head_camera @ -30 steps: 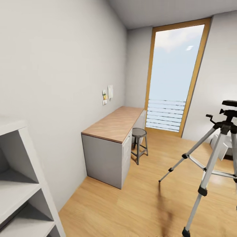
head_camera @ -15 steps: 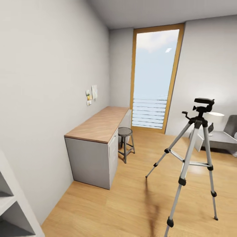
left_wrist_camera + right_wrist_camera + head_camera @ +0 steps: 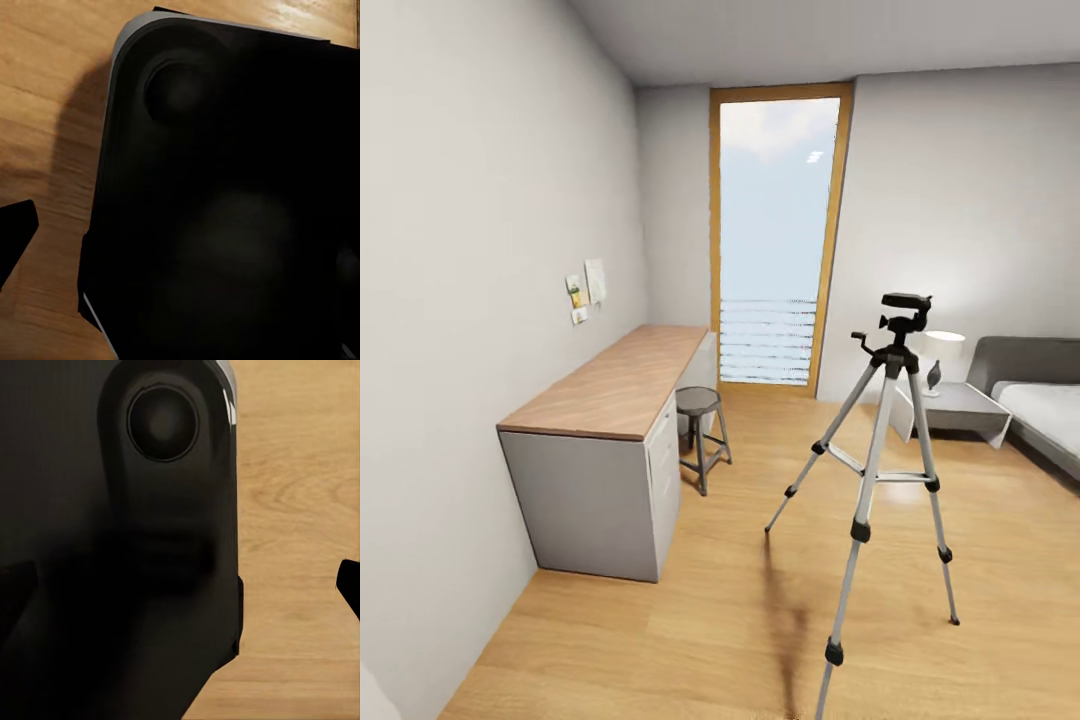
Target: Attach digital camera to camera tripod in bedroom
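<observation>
I see the camera tripod (image 3: 887, 470) standing on the wood floor (image 3: 740, 610), well apart from the desk (image 3: 610, 390); either tool's state I cannot tell.

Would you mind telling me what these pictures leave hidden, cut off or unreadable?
- Camera tripod: in the head view its nearest leg runs off the bottom edge, so that foot is cut off.
- Bed: cut off by the head view's right edge.
- Papers on the wall: too small to read.
- Both wrist views: a dark robot body blocks most of the wooden floor.
</observation>
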{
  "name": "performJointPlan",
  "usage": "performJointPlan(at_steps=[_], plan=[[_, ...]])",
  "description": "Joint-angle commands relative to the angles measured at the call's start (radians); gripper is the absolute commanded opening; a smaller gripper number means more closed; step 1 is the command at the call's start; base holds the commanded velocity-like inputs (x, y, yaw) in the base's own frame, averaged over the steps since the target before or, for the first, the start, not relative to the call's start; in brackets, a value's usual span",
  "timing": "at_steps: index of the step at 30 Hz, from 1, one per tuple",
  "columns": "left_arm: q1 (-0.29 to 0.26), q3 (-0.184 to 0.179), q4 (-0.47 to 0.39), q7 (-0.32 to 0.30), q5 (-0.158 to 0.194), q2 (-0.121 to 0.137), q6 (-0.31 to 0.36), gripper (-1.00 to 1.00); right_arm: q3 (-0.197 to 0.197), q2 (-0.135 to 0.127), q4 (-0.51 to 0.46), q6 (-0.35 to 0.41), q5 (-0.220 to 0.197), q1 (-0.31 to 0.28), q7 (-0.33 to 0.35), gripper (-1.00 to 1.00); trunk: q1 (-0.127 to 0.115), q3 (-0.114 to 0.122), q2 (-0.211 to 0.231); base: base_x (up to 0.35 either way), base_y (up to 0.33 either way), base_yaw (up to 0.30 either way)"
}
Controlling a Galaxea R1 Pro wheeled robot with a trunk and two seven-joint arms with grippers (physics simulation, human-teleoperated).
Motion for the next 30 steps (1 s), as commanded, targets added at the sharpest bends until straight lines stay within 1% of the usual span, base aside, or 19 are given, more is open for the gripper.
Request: performJointPlan(at_steps=[1, 6, 20, 30], plan=[[0.001, 0.006, -0.001, -0.002, 0.006, -0.005, 0.0, 1.0, 0.003, 0.0, 0.002, -0.002, -0.003, -0.001, 0.002, 1.0, 0.0, -0.001, 0.0, 0.0, 0.0, -0.296], [0.001, 0.007, 0.001, -0.002, 0.007, -0.005, 0.0, 1.0, 0.003, 0.0, 0.0, 0.002, -0.002, -0.001, 0.003, 1.0, 0.0, -0.001, 0.0, 0.0, 0.0, -0.296], [0.001, 0.007, 0.004, -0.002, 0.009, -0.007, -0.001, 1.0, -0.006, 0.002, -0.003, -0.025, -0.005, -0.001, 0.002, 1.0, 0.0, -0.001, 0.0, 0.0, 0.0, -0.296], [0.001, 0.008, 0.003, -0.002, 0.009, -0.005, -0.001, 1.0, -0.007, 0.001, -0.003, -0.03, -0.007, -0.001, 0.002, 1.0, 0.0, -0.001, 0.0, 0.0, 0.0, -0.296]])
